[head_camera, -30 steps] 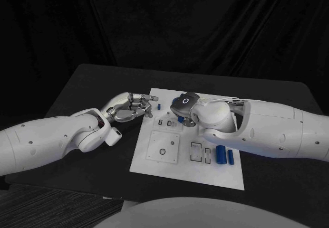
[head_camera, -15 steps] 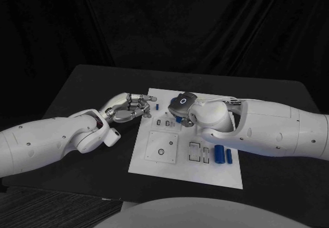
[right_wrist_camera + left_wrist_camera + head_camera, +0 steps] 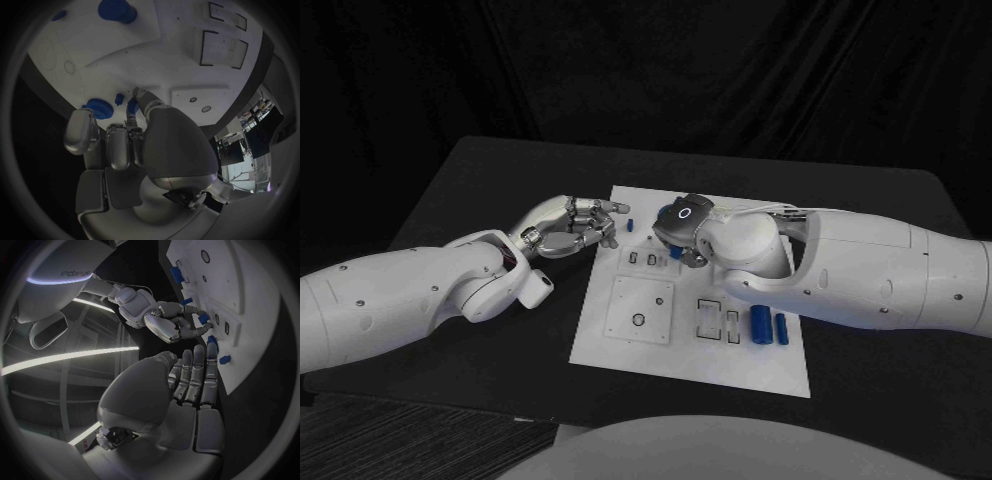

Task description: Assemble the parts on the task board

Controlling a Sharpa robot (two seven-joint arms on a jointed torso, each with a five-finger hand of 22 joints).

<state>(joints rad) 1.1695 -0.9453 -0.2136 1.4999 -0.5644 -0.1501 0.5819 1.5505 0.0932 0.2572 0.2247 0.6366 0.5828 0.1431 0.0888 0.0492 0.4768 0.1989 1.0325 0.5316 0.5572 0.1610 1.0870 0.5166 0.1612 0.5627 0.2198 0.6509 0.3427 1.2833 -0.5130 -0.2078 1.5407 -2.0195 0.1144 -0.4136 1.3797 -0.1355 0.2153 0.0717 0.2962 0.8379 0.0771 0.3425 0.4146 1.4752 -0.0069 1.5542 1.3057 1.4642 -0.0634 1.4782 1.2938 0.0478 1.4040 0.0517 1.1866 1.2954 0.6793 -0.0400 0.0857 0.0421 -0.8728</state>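
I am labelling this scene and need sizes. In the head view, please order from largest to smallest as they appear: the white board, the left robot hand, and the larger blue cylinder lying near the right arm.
1. White board
2. Left robot hand
3. Blue cylinder

The gaps are clear; none look alike.

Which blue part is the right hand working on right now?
The blue part between the right hand's fingertips, by the small slots in the task board's far half. The two cylinders lie untouched at the near right; another small piece sits by the left hand.
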